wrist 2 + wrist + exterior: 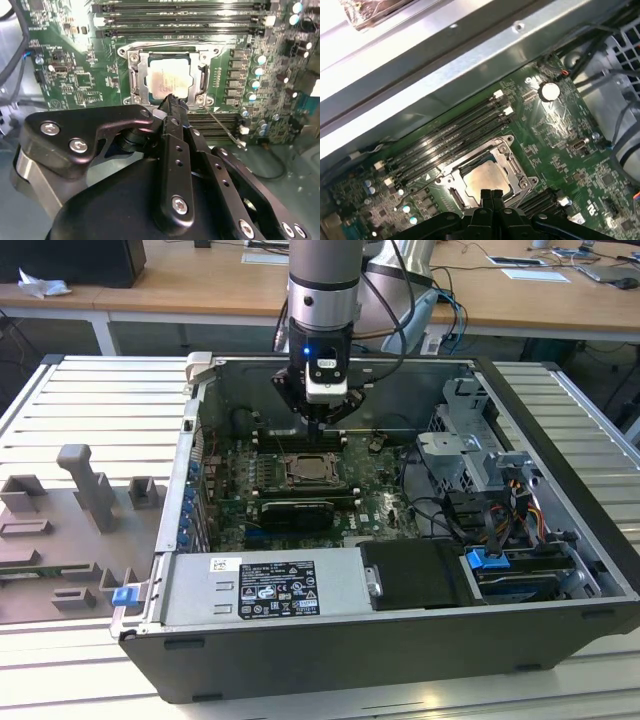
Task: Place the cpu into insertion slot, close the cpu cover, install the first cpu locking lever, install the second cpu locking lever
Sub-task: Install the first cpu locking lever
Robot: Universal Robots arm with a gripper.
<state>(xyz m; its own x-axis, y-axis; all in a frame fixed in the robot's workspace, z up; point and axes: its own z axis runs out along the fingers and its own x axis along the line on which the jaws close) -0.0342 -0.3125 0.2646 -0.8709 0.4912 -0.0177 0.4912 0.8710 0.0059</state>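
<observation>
over the socket: gripper closed above a seated cpu

from the exterior view, the black two-fingered gripper (pixel 322 428) hangs inside an open dark-grey metal computer case (pixel 330 665), its tip just above the green motherboard (pixel 375 505). just beside the tip, toward the camera, lies the small square insertion slot (pixel 292 480) with its silvery rim. a grey moulded fixture plate (pixel 60 540) rests on the slatted metal table (pixel 90 380), well apart on the exterior view's left.

in the second wrist view, the pale silvery square cpu (pixel 169 80) sits flat in the slot. the thin silvery cpu cover (pixel 141 75) lies down around it, and the chip shows through its window. the fingers (pixel 175 130) are pressed together with nothing between them, their tip over the chip's near edge; whether it touches cannot be told. long black memory slots (pixel 185 22) flank the socket on two sides, and a thin wire lever (pixel 225 127) slants across the bank nearer the gripper.

in the first wrist view, the two fingertips (pixel 485 196) meet side by side at the cpu's edge, with the cover framing the chip.
</observation>
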